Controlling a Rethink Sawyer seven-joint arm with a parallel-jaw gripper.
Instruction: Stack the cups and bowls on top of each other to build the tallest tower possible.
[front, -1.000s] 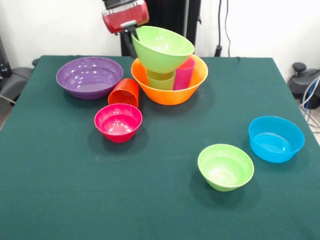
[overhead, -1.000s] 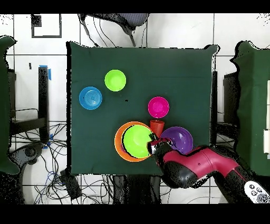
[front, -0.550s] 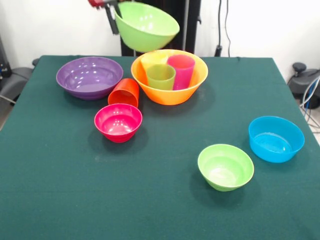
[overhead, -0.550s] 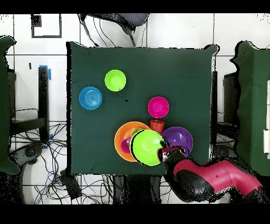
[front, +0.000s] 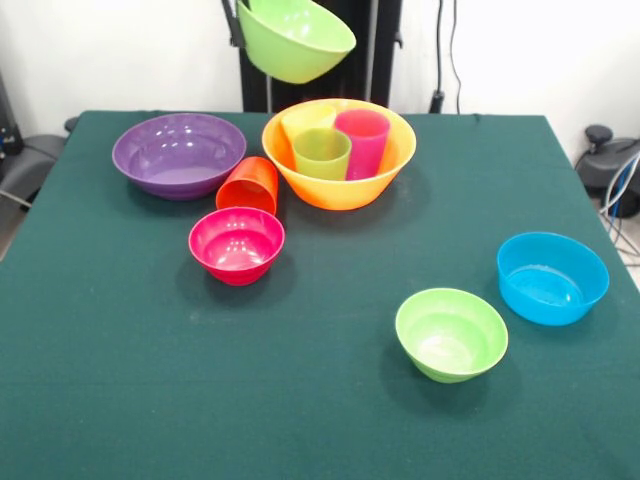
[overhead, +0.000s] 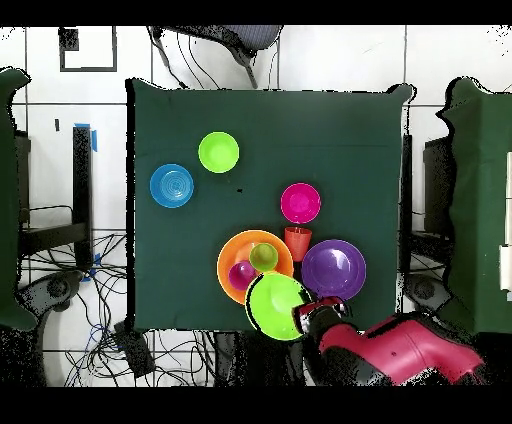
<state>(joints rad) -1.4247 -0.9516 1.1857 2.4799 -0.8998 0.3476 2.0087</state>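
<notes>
My gripper (front: 238, 28) is shut on the rim of the large light green bowl (front: 296, 38), holding it tilted in the air above and behind the large orange bowl (front: 338, 190). Three cups stand upright in the orange bowl: yellow (front: 306, 120), light green (front: 322, 153) and purple-magenta (front: 362, 141). The orange-red cup (front: 249, 185) leans on its side between the orange bowl and the wide purple bowl (front: 178, 153). From overhead, the held green bowl (overhead: 275, 305) overlaps the orange bowl's edge (overhead: 226, 268), with the gripper (overhead: 306, 316) at its rim.
A small pink-red bowl (front: 237, 243) sits in front of the orange-red cup. Farther out on the green cloth are a small light green bowl (front: 451, 333) and a medium blue bowl (front: 552, 277). Cables and chairs surround the table.
The large light green bowl has been lifted off the cups in the orange bowl and carried up and back toward the robot's side, uncovering the three cups.
</notes>
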